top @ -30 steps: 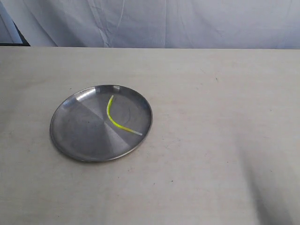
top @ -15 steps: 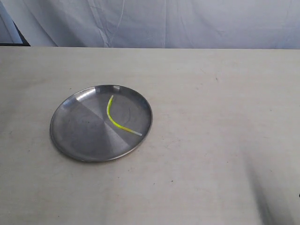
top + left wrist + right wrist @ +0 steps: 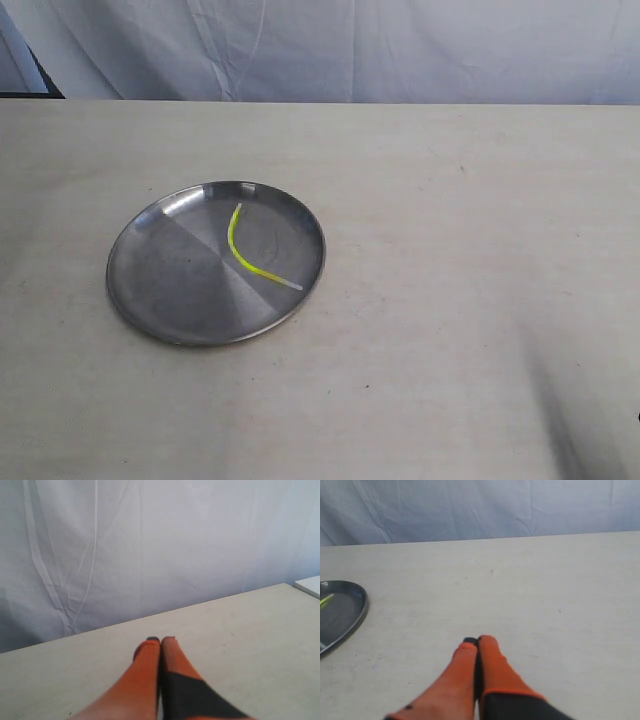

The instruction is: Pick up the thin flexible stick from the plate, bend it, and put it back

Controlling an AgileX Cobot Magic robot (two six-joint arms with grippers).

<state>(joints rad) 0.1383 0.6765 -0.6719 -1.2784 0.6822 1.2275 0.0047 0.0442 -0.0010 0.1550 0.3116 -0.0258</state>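
The round silver metal plate [image 3: 160, 290] lies left of centre on the pale table. On its right half rests the thin neon yellow-green stick [image 3: 240, 254], curved, whitish tip toward the near right rim. Neither gripper shows in the exterior view. In the left wrist view my left gripper [image 3: 160, 640] has its orange fingers pressed together, shut and empty, above bare table. My right gripper [image 3: 477, 641] is likewise shut and empty; the plate's rim [image 3: 355, 617] and a sliver of the stick [image 3: 326, 600] show at that picture's edge, well apart from the fingers.
A wrinkled white cloth backdrop [image 3: 380, 50] hangs behind the table's far edge. A dark object [image 3: 30, 80] sits at the far left corner. A white flat edge [image 3: 310, 585] shows at the side of the left wrist view.
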